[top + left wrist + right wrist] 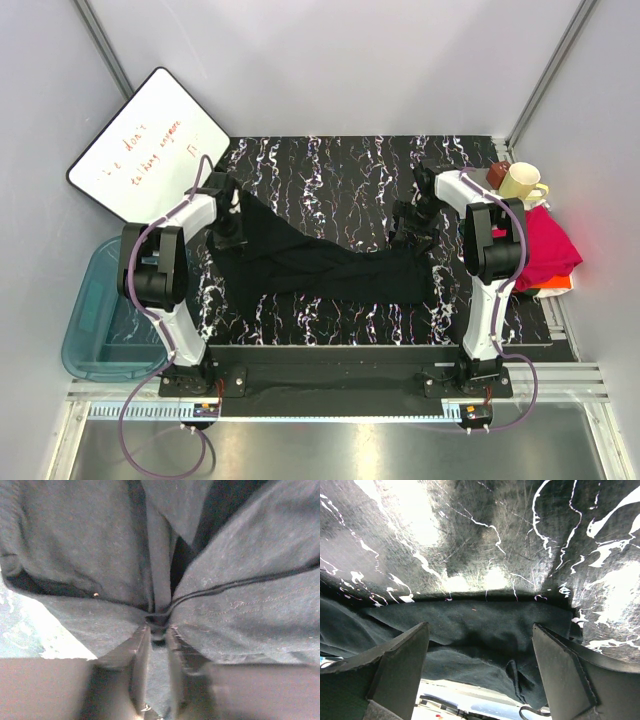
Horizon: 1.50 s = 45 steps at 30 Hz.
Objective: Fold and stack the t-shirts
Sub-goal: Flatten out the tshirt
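The black t-shirt lies bunched across the marbled mat, its left part drawn up to my left gripper. In the left wrist view the left gripper is shut on a fold of the black cloth, which fills that view. My right gripper is over the shirt's right end. In the right wrist view the right gripper is open wide, with the black cloth below and between its fingers. The magenta-pink t-shirt lies folded at the right edge on an orange piece.
A cream mug and a brown object stand at the back right behind the pink shirt. A whiteboard leans at the back left. A blue bin sits left of the black marbled mat.
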Available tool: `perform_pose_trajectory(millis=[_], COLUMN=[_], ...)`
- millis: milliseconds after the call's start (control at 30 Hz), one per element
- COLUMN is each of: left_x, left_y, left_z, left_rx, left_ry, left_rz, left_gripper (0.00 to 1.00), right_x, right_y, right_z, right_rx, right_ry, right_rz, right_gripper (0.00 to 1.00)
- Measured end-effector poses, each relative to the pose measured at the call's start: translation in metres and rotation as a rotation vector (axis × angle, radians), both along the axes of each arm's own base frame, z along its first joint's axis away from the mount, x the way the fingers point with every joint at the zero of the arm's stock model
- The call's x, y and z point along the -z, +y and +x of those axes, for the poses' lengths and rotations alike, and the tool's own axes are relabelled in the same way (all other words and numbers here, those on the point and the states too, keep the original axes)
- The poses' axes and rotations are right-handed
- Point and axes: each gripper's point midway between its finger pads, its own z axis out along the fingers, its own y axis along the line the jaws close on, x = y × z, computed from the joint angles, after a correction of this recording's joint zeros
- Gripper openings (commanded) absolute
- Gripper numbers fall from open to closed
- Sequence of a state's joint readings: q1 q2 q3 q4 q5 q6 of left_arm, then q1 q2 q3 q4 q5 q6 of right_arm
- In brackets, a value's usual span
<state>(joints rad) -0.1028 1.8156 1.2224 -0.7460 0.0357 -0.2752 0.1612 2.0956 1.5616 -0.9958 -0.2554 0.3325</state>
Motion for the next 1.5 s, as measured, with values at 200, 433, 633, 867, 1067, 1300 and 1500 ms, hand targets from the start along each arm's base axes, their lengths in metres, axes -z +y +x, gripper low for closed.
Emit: perform_pose_trajectory(millis=[200,433,633,867,1067,1300,1500], left_x=[0.004,-0.032,-0.115,-0.152,-0.159,-0.185,-0.185], left_y=[0.000,0.002,0.003,0.003,0.003,0.003,0.002], left_z=[-0.006,0.003,0.042,0.054,0.053,0.059,0.059], left_rx=[0.008,-0.012,-0.081,-0.114,-0.123,-0.125,-0.132], left_ry=[0.015,-0.079,-0.332,-0.438,-0.446,-0.515,-0.512], left_rz=[-0.003,0.006,-0.006,-0.024,-0.024,-0.036,-0.044], left_gripper=[0.00,0.00,0.00,0.00,0.00,0.00,0.00], right_x=[0.000,0.000,0.002,0.006,0.016,0.013,-0.020], right_y=[0.000,0.000,-0.004,-0.012,-0.014,-0.013,-0.020], right_z=[0.000,0.000,0.000,-0.001,-0.004,-0.006,0.002], right_rx=[0.000,0.000,0.009,0.024,0.021,-0.016,-0.004], right_ry=[0.000,0.000,0.001,0.001,0.034,0.012,-0.100], right_rz=[0.000,0.000,-0.023,-0.075,-0.093,-0.131,-0.156], right_gripper=[0.91,0.90,0.89,0.62,0.45,0.74,0.81])
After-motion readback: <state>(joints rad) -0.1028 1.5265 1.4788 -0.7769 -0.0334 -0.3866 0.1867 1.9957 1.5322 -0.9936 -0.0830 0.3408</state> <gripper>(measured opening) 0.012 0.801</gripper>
